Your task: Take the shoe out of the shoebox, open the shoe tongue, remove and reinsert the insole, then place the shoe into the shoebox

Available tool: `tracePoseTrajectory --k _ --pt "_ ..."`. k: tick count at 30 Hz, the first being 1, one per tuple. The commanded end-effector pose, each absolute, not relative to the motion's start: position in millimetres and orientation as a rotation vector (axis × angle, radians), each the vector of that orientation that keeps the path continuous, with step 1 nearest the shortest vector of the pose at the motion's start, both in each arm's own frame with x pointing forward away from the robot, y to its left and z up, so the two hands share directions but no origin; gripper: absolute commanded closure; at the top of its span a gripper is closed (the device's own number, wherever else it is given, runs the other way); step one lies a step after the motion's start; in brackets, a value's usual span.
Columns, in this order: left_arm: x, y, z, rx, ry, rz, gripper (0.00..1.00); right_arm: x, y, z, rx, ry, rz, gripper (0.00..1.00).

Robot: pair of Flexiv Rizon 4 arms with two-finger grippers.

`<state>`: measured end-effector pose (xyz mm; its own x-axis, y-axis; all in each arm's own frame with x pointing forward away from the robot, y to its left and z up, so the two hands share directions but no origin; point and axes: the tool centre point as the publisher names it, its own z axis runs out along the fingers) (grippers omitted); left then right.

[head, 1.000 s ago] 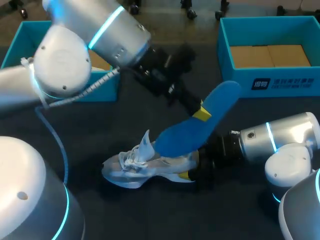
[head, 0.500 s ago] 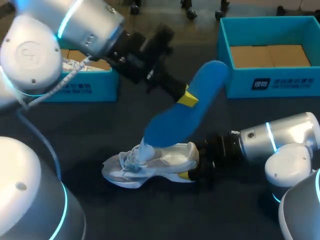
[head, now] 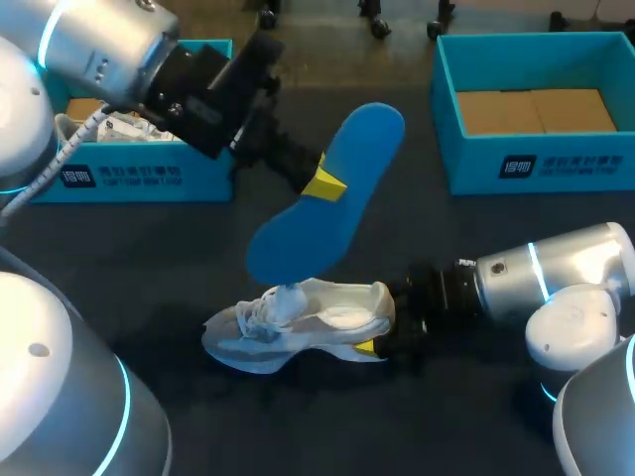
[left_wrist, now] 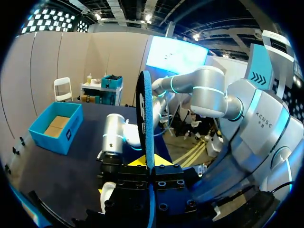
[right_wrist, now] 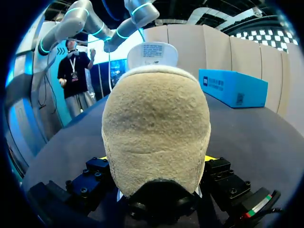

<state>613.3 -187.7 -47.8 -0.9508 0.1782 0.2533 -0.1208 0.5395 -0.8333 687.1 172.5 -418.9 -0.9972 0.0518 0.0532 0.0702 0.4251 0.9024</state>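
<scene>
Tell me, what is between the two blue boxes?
The head view shows the insole there, held in the air by the left gripper, between the left box and the right box.

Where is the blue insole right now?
In the head view, the blue insole hangs mid-table in the left pincer, its lower end right over the white shoe.

Left arm (head: 109,50) extended inward, left claw (head: 322,184) raised, clamping insole (head: 298,238), right arm (head: 546,273) low, right claw (head: 382,329) clamping shoe (head: 298,322)
</scene>
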Motion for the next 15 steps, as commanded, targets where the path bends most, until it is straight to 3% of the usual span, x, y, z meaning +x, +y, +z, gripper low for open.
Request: tracePoseTrajectory --k 1,12,15 --pt "612.9 -188.0 -49.2 -0.048 -2.472 1.376 1.00 686.3 173.4 -418.0 -0.115 -2.642 -1.663 1.00" --pt "592.0 -156.3 -7.8 -0.078 -2.347 1.609 1.00 686.3 173.4 -418.0 -0.115 -2.642 -1.663 1.00" --pt "589.7 -151.6 13.2 0.172 -2.395 1.544 1.00 686.3 173.4 -418.0 -0.115 -2.642 -1.663 1.00"
